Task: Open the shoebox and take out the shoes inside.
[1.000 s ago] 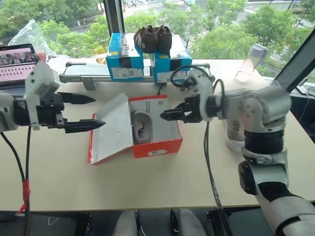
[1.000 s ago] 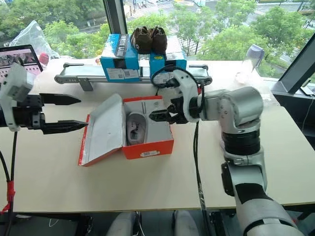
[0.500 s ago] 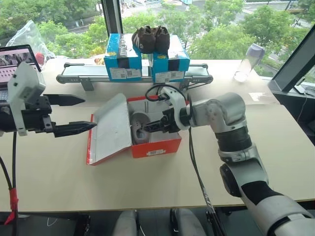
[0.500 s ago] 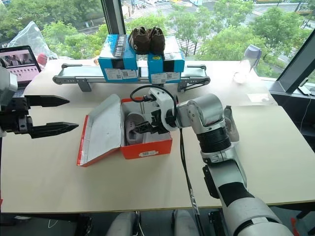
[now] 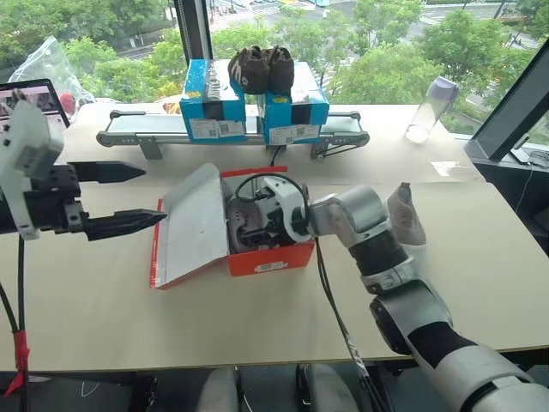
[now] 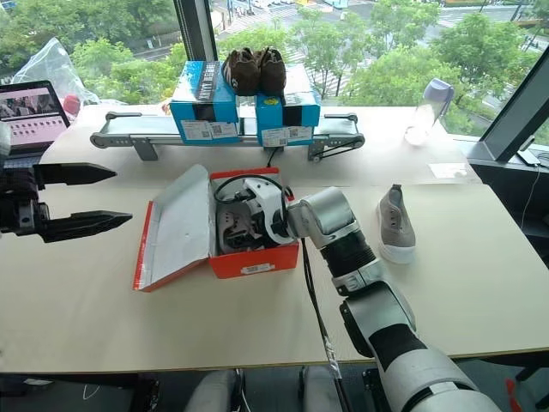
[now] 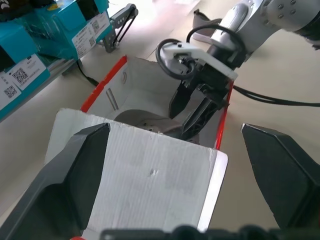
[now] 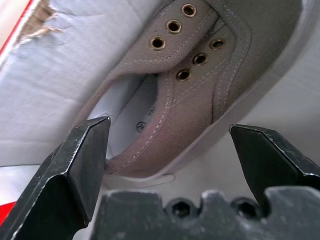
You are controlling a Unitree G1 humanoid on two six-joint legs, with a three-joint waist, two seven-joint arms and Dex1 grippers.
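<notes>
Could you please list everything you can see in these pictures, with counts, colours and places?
shoebox: one, red, white inside, lid open toward the robot's left, middle of the table.
grey shoes: two; one in the shoebox, one on the table to the right of the box.
blue boxes: two, white labels, on the grey rack at the back.
dark brown shoes: one pair, on the blue boxes.
grey rack: one, back of the table.
laptop: one, far left, screen lit.
clear bottle: one, back right.
table: one, beige.
left gripper: open, hovering left of the lid.
right gripper: open, inside the shoebox astride the shoe.
</notes>
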